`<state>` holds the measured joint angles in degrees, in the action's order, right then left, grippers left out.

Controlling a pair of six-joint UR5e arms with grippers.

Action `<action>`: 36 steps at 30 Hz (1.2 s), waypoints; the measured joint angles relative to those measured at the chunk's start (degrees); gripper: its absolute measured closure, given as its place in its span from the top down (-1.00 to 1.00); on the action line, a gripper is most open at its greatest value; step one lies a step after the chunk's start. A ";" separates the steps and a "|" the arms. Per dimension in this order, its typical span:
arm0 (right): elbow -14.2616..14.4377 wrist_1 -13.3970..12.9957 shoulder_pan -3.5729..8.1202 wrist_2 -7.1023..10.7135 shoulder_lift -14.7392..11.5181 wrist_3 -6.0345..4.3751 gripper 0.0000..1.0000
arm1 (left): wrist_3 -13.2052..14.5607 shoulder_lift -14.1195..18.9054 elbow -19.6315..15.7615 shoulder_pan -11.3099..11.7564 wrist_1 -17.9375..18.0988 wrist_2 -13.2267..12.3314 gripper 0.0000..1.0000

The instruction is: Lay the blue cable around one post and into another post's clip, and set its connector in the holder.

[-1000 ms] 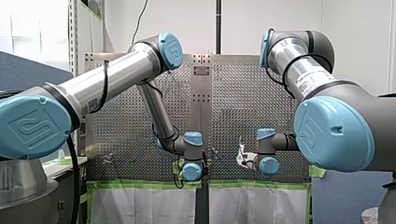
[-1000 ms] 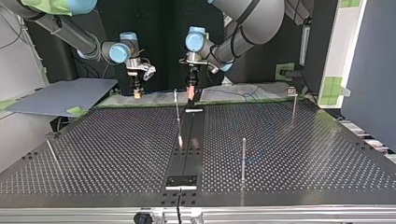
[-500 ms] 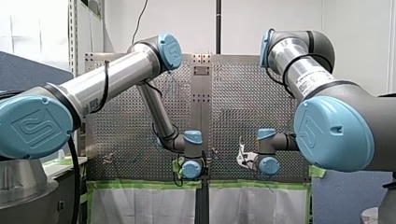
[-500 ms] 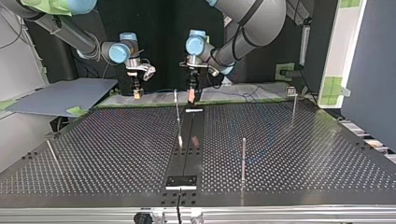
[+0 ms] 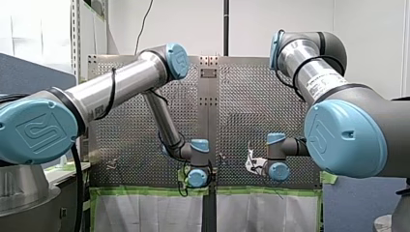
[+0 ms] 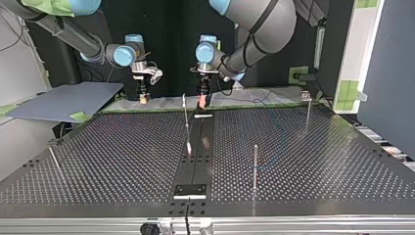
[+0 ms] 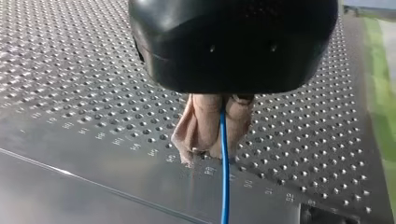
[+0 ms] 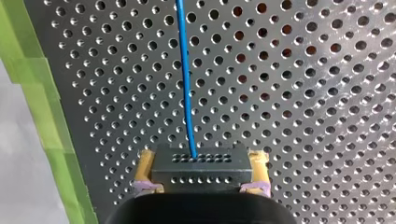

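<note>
In the left wrist view my left gripper (image 7: 212, 151) has its beige pads shut on the thin blue cable (image 7: 224, 186), just above the perforated table (image 7: 70, 70). The right wrist view shows my right gripper (image 8: 201, 175) shut on the cable's black connector (image 8: 200, 165) between yellow pads. From the connector the cable (image 8: 185, 84) runs ahead over the plate. In the top view my left gripper (image 6: 201, 101) hangs at the far centre and my right gripper (image 6: 143, 98) at the far left. A thin post (image 6: 185, 117) stands just in front of my left gripper.
More upright posts (image 6: 255, 166) (image 6: 308, 115) stand in the top view's right half, and a leaning one (image 6: 54, 159) is at the near left. A dark block (image 6: 190, 190) sits at the near centre. A grey sheet (image 6: 63, 100) and green tape (image 8: 37, 93) border the table's far edge.
My left arm has shifted slightly, its elbow sinking a little in the front view, the gripper still on the cable. My right arm has not moved.
</note>
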<state>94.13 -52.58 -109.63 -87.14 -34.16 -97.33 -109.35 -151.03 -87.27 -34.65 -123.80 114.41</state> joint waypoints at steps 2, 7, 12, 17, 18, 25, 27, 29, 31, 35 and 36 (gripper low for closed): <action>0.00 0.00 0.18 0.01 0.00 0.09 -0.99 | -0.47 -0.32 0.77 0.12 -0.26 -0.41 -0.87; -0.20 -0.01 0.79 0.04 0.01 0.18 -0.99 | -0.91 -0.46 3.16 0.38 -2.31 -0.58 -0.87; -0.50 -0.14 1.61 0.09 0.03 0.12 -0.99 | -0.79 -0.44 4.40 0.58 -4.21 -0.74 -0.87; -1.01 0.26 2.22 0.18 0.02 0.13 -0.99 | -0.62 -0.44 4.72 0.89 -4.68 -0.80 -0.87; -1.05 0.36 2.28 0.18 0.02 0.15 -0.99 | -0.57 -0.45 4.74 0.94 -4.75 -0.81 -0.70; -1.09 0.66 2.53 0.26 0.01 0.19 -0.99 | -0.02 -0.22 4.75 1.12 -5.71 -2.03 0.33; -1.09 0.71 2.53 0.32 0.03 0.19 -0.99 | 0.34 -0.02 4.75 1.12 -6.40 -2.38 1.00; -1.09 0.78 2.57 0.36 0.05 0.19 -0.99 | 0.84 0.45 4.72 1.05 -7.38 -2.50 1.00; -1.09 0.88 2.58 0.41 0.05 0.20 -0.99 | 1.59 1.28 4.67 0.92 -8.51 -2.52 1.00; -1.09 1.08 2.58 0.45 0.06 0.20 -0.99 | 3.55 2.59 4.16 0.70 -10.88 -2.91 1.00; -1.09 1.14 2.59 0.46 0.06 0.20 -0.99 | 4.03 2.91 3.87 0.72 -11.41 -3.14 1.00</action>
<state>93.04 -51.44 -107.04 -86.68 -34.09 -97.14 -105.31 -148.12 -83.40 -33.93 -135.21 111.26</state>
